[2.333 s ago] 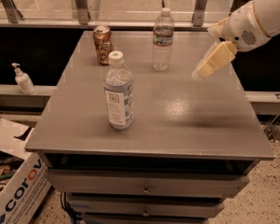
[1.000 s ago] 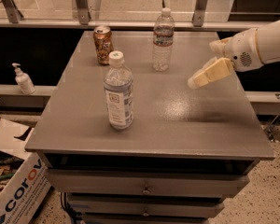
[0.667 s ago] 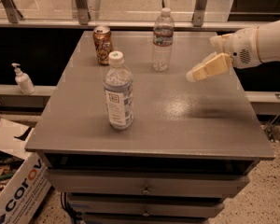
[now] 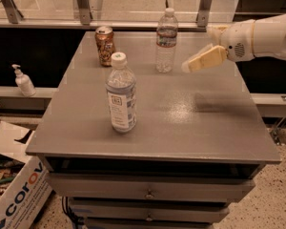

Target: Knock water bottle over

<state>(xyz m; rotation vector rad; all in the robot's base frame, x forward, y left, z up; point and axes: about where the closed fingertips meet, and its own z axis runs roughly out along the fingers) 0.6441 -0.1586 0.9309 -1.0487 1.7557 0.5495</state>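
While parked with the tool (image 4: 190, 66) near the water bottle (image 4: 166, 42), on its camera-right side and not yet touching, gripper open. Target upright at the far middle of the tabletop (image 4: 205, 123), close to the back edge.

Likely failure modes:
- Hitting low probably slides it instead of tipping it. Better to aim up near the label band.
- Going too high may just skim the cap.
- Pushing camera-left could drive it into the orange can (image 4: 105, 46) standing near on that side.
- Pushing rearward could send it off the back edge. Could also roll off once down.
- Drifting toward the front risks clipping the wider bottle (image 4: 120, 97), the wrong target.
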